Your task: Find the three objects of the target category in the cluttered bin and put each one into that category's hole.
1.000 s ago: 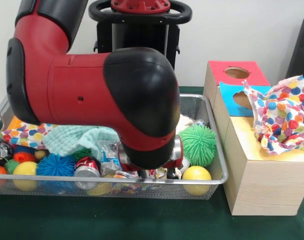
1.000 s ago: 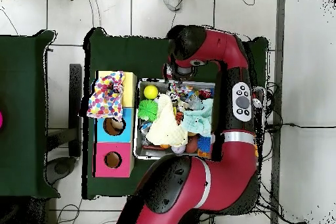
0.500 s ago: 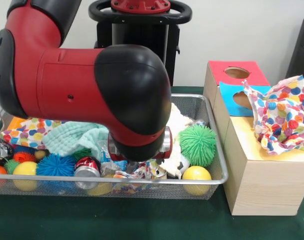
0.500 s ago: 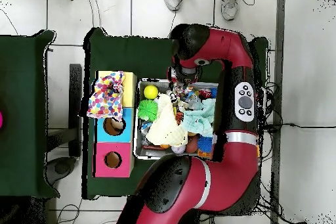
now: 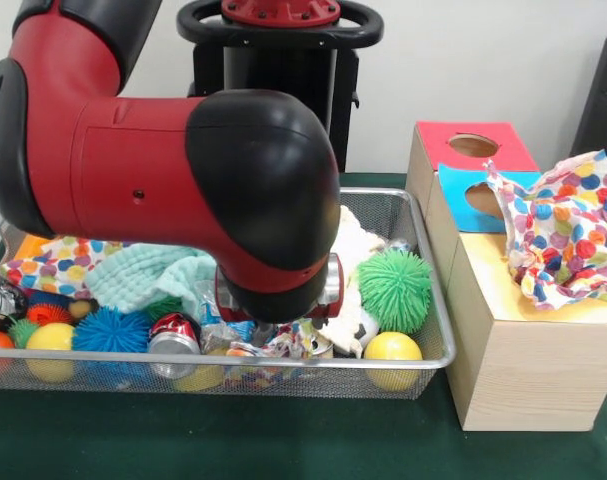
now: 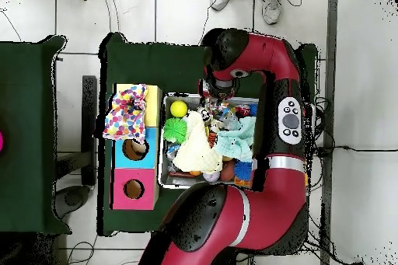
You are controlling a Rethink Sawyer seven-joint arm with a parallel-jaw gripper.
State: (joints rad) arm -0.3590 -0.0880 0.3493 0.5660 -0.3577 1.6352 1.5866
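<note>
One tool (image 5: 268,335), grip perhaps hidden, low in bin (image 5: 423,330).

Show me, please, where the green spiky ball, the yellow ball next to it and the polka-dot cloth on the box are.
green spiky ball (image 5: 395,290), front view, middle of its spiky body
yellow ball (image 5: 393,348), front view, its upper front face
polka-dot cloth (image 5: 563,232), front view, middle of the crumpled fabric

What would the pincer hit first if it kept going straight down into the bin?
Probably the crumpled wrappers right under the arm's wrist, between the red can and the yellow ball. The pincer itself is hidden, so this is uncertain.
</note>
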